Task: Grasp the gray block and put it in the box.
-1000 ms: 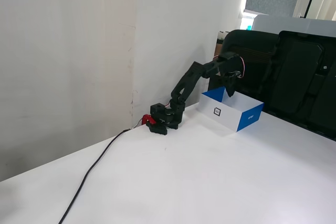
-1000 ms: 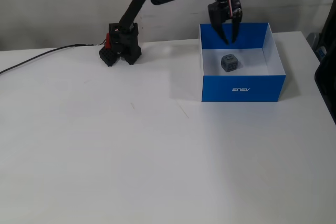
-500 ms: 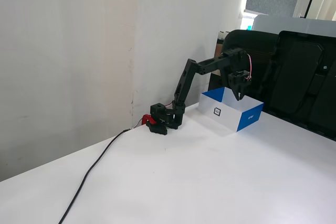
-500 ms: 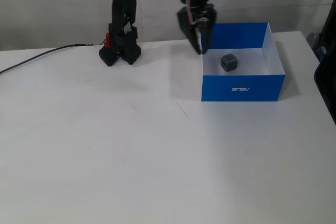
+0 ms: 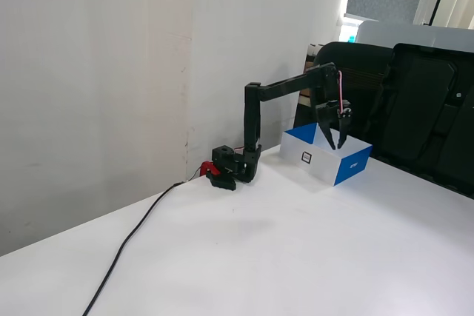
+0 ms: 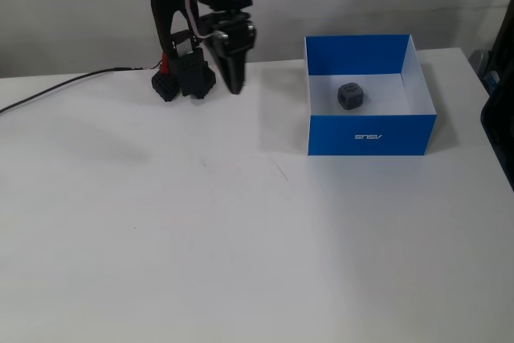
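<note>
While the pincer (image 5: 335, 144) hangs released, the gray block (image 6: 351, 95) lies inside the box (image 6: 372, 132).

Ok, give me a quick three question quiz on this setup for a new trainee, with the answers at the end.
1. True or false: the gray block lies on the table outside the box.
2. Multiple choice: in the fixed view from the side, the gripper is (a) resting on the table, (b) hanging above the box with its fingers parted, (c) closed on the block.
3. Fill in: the outer wall of the box facing the camera in the fixed view from the front is coloured ____.

Key
1. False: the block sits on the white floor inside the box.
2. b: nothing is between the fingers.
3. Blue, with white lettering.
</note>
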{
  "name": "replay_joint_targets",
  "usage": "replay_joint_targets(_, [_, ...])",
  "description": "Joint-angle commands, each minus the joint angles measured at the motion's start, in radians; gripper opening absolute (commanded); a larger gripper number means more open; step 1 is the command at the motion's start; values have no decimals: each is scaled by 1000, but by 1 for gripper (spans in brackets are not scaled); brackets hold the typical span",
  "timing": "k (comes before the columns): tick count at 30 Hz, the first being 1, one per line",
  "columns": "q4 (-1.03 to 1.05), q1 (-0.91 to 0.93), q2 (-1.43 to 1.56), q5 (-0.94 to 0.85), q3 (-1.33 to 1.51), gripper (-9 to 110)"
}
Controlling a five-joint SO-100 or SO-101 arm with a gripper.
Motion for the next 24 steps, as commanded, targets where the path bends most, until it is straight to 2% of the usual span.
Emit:
replay_joint_targets(1, [-31, -84, 161, 28, 83, 0])
replay_joint_targets(12, [-373, -227, 541, 160, 726, 0])
replay_joint_targets(24, [-614, -336, 839, 245, 1140, 0])
